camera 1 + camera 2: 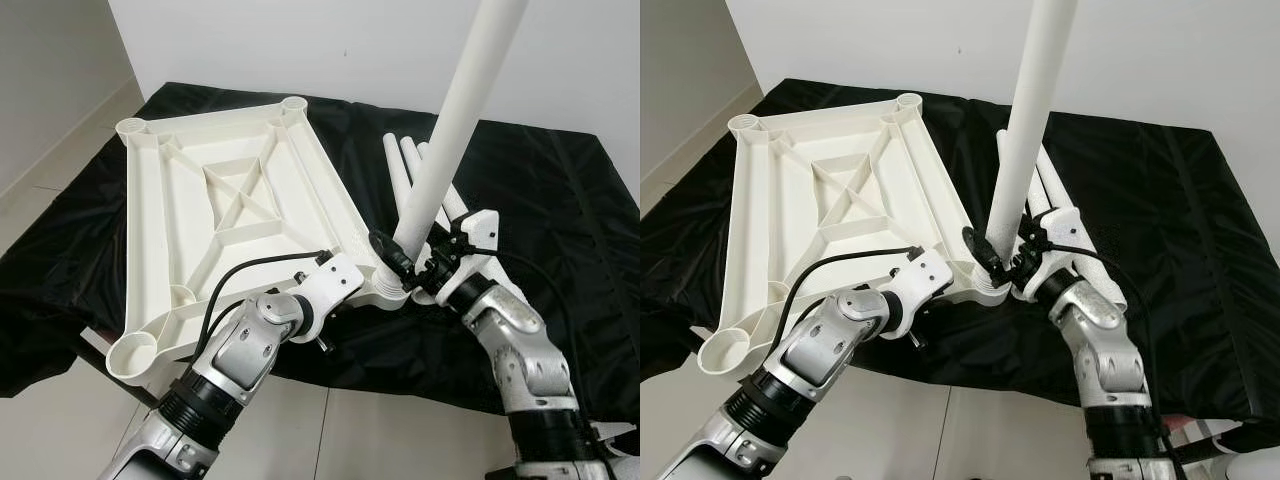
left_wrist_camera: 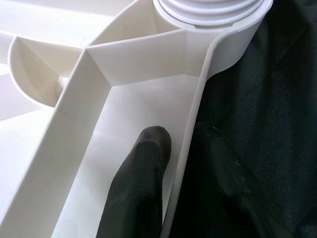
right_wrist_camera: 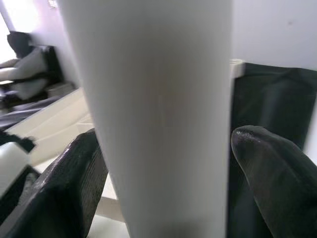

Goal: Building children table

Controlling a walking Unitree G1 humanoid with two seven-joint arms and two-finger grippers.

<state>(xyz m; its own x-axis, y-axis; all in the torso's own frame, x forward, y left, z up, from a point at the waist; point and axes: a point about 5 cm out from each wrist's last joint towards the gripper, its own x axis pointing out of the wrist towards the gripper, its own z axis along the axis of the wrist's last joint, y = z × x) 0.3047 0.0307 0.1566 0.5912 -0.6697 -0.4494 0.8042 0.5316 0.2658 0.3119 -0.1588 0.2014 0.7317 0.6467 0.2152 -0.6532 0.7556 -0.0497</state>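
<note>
one leg stands in the tabletop's corner socket, pinched by the right gripper; left gripper clamps the rim; spare legs wait at two o'clock.

I see the tabletop lying upside down on the worktop's left half, one leg standing in its near right corner socket, spare legs lying behind it.
</note>
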